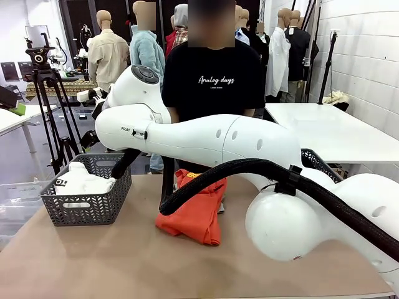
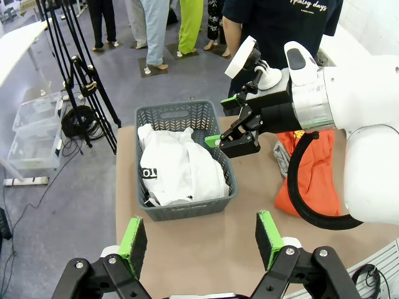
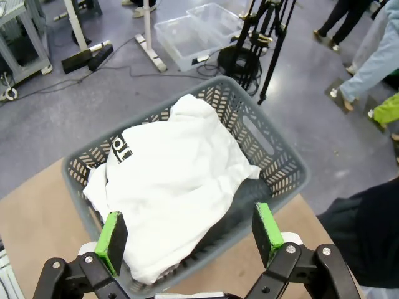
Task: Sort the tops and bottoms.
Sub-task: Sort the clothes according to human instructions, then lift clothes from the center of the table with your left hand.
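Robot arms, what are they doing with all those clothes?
The robot is sorting clothes. Its right pincer has reached across the table and hangs open just above a white tee lying in the basket. The left pincer is open too, holding nothing, near the basket. An orange top lies on the table in the middle. A person stands at the far side.

Front faces person (image 1: 212,81); both wrists look down on basket (image 2: 177,117).

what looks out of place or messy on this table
The orange garment lies in a crumpled heap on the table, outside the grey basket. The white tee is bunched loosely in that basket.
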Controlling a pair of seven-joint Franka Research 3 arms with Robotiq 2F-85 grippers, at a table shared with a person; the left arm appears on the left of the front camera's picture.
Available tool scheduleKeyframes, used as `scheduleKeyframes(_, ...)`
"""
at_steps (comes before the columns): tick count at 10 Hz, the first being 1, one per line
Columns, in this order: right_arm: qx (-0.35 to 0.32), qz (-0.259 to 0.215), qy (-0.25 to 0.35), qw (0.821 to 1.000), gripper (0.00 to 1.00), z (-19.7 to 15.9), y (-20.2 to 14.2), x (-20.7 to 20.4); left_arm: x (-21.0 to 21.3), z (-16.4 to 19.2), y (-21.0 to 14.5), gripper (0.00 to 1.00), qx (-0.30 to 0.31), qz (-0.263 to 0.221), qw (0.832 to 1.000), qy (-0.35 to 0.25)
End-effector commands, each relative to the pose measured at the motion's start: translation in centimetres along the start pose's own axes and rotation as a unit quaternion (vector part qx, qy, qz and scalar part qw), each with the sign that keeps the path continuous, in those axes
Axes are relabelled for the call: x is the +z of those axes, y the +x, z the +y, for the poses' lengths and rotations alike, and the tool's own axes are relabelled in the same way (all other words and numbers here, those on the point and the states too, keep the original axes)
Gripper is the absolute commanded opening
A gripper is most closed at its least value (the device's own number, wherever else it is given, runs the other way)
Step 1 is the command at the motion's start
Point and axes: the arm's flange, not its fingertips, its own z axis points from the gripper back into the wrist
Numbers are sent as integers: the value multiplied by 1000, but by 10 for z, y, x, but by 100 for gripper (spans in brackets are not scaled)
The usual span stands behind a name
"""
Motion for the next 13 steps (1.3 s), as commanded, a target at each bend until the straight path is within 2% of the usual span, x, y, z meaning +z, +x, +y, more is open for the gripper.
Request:
scheduleKeyframes(1, 1, -5, -1, 1000, 100, 1, 0, -1, 1, 0, 0, 91, -1, -2, 1000, 1)
scheduleKeyframes(9, 0, 0, 0, 1000, 100, 0, 0, 0, 1, 0, 0, 91, -1, -2, 1000, 1)
scheduleKeyframes(10, 13, 5, -21, 1000, 100, 19, -11, 32, 1, 0, 0, 91, -1, -2, 1000, 1)
scheduleKeyframes(11, 15, 32, -49, 998, 100, 41, -28, 75, 1, 0, 0, 91, -1, -2, 1000, 1)
scheduleKeyframes(13, -18, 56, -72, 996, 100, 75, -68, 143, 1, 0, 0, 91, -1, -2, 1000, 1)
